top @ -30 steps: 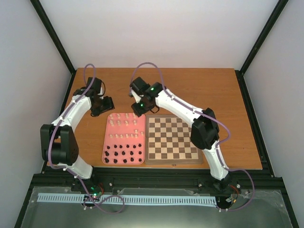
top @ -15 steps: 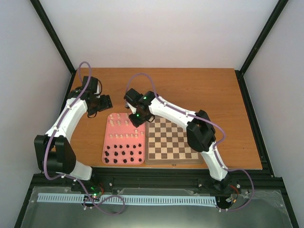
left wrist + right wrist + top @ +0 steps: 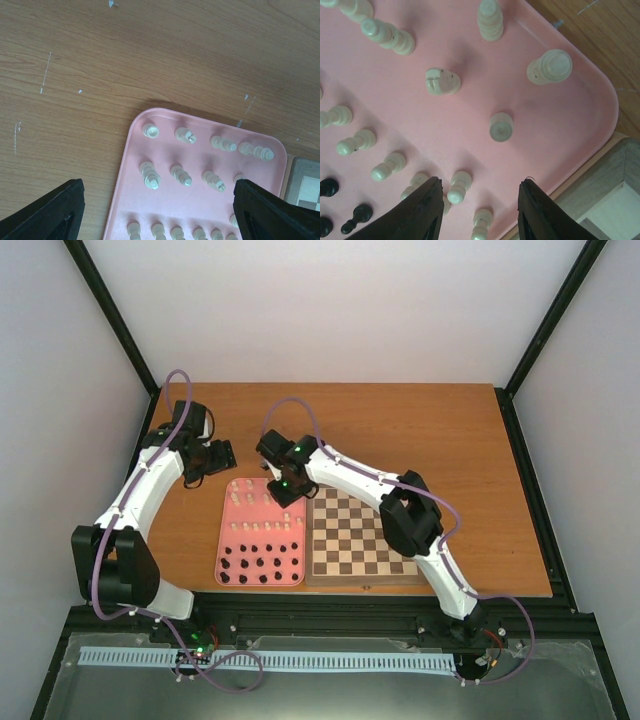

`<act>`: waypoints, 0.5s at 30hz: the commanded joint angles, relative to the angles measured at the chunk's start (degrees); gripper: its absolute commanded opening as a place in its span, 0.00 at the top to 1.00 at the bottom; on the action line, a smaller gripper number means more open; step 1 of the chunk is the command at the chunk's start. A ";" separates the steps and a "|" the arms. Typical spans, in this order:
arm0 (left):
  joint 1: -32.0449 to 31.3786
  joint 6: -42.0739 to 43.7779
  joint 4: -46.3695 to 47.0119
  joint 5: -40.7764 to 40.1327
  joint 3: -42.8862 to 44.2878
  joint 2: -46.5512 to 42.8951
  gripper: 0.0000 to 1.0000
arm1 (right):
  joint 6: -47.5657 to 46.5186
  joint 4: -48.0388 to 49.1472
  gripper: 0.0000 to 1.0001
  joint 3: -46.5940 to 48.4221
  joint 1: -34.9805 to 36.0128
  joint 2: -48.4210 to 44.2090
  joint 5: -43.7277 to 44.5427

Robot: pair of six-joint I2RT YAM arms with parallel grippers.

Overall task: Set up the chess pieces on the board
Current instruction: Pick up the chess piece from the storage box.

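The right gripper [image 3: 479, 192] hangs partly open, low over the pink tray [image 3: 592, 107], with one pawn [image 3: 458, 186] just beside a finger; I can't tell if they touch. The left gripper [image 3: 157, 202] gapes wide at the tray's far edge. The chess pieces [image 3: 500, 126] stand on the tray. The board [image 3: 360, 533] lies against the tray on a wooden table [image 3: 430, 425], with white walls around. From above, the right arm hides the tray's far corner.

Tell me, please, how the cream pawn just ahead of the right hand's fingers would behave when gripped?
Probably rigid and light: the pawn looks like a small solid turned piece. It may tip easily, standing tall over a narrow base on the smooth pink tray. Its rounded head could slip from the right hand, and close neighbours might get knocked.
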 commanded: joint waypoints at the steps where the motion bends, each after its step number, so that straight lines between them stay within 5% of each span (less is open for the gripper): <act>1: -0.21 1.28 -0.69 -0.75 2.01 -0.76 0.16 | 0.21 2.46 0.58 1.45 0.11 1.46 2.45; 15: -0.22 1.42 -0.62 -1.01 1.76 -0.32 0.16 | -0.37 2.84 0.65 4.53 -0.04 5.17 3.06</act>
